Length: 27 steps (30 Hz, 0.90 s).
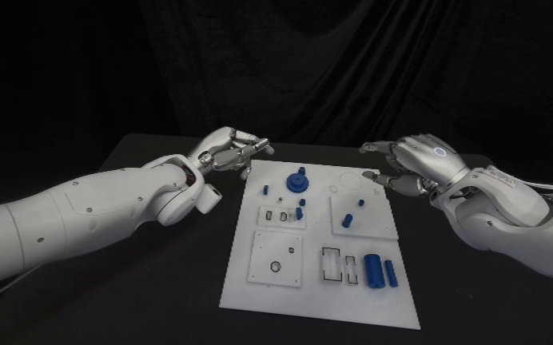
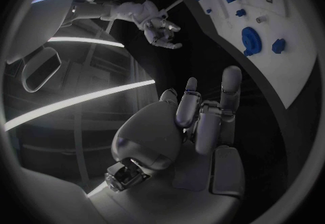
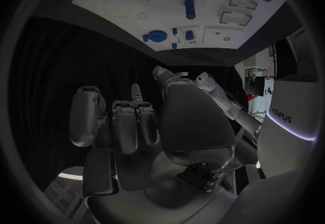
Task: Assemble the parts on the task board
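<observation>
The white task board [image 1: 326,281] lies in the middle of the black table. A blue gear [image 1: 297,181] stands near its far edge, a blue peg [image 1: 347,220] on the right block, and two blue cylinders [image 1: 373,271] lie at the near right. My left hand [image 1: 231,152] hovers off the board's far left corner, fingers loosely bent, holding nothing. My right hand [image 1: 409,165] hovers over the far right corner, fingers apart and empty. The left wrist view shows the left hand [image 2: 203,121], the gear [image 2: 251,39] and the right hand [image 2: 159,29]. The right wrist view shows the right hand [image 3: 149,121] and the gear [image 3: 157,36].
Small blue pieces [image 1: 300,212] sit by the slots of the middle left block. An oval recess [image 1: 276,267] and rectangular slots [image 1: 332,263] lie in the near blocks. Black table [image 1: 150,281] spreads on both sides, with a dark curtain behind.
</observation>
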Tool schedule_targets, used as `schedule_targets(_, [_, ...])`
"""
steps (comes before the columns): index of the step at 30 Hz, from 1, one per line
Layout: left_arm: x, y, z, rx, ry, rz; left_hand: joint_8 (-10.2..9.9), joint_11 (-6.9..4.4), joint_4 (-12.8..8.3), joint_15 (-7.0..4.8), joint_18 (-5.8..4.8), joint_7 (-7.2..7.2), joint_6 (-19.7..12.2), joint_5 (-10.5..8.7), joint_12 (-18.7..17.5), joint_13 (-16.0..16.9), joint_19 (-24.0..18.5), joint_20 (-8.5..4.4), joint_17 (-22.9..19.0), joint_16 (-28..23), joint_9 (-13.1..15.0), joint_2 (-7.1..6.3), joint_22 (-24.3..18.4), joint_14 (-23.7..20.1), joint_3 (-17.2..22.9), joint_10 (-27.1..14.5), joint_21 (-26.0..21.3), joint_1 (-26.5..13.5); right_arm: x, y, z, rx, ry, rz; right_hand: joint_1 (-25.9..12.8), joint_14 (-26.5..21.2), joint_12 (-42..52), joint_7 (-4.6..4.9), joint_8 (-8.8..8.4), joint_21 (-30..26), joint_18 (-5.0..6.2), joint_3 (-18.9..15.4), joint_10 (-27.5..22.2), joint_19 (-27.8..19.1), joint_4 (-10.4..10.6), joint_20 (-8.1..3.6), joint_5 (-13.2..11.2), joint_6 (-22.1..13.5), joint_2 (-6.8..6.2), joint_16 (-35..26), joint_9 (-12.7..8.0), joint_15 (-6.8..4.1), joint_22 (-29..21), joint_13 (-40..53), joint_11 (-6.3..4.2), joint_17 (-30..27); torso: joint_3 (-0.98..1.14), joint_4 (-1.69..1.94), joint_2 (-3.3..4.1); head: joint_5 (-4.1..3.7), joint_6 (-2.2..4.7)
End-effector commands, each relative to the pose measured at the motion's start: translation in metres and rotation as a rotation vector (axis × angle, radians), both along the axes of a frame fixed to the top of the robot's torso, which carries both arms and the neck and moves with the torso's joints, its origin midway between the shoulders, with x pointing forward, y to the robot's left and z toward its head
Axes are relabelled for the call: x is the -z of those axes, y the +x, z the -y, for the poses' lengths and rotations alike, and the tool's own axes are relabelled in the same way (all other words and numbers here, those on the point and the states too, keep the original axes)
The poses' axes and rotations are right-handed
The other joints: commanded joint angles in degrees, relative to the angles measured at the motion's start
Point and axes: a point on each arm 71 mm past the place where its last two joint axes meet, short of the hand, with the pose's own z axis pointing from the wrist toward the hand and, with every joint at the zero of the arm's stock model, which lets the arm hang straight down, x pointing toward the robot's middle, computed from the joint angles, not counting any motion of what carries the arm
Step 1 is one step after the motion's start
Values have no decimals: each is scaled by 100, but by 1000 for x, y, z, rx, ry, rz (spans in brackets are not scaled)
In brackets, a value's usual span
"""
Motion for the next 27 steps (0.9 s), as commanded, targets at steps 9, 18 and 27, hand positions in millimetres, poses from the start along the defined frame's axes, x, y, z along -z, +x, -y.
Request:
schedule_targets(9, [17,-5,42,-70,512,47,1394,-669,-35,-333,-381,-330,-232,36,1509,1784,1903,-235,1522,18,1988,-335,2573,643,222,956,1482,-738,1,7,5,38,-1,1,-1,600,15,6,13,-11,-16,4,617,11,106,-63,13,99,8,17,-33,-36,1059,1505,-41,1509,166,-108,-91,57,-255])
schedule_targets(18, [24,-15,71,-62,734,-54,1961,-795,-22,-485,-597,-467,-412,21,1509,1784,2707,-375,1522,18,3264,-518,3396,643,449,956,1774,-995,2,9,2,49,-7,-15,-7,600,15,9,15,-20,-14,3,617,9,133,-65,15,127,17,17,-40,-37,1056,1505,-40,1509,265,-153,-128,44,-498])
schedule_targets(27, [28,-17,82,-139,939,-76,2006,-867,-18,-564,-583,-537,-246,8,1509,1784,2672,-449,1522,18,3770,-745,3347,643,211,956,1750,-1726,2,10,1,51,-8,-18,-11,600,15,12,19,-18,-15,4,617,12,157,-66,15,161,27,17,-47,-37,1057,1505,-38,1509,329,-220,-165,60,-752])
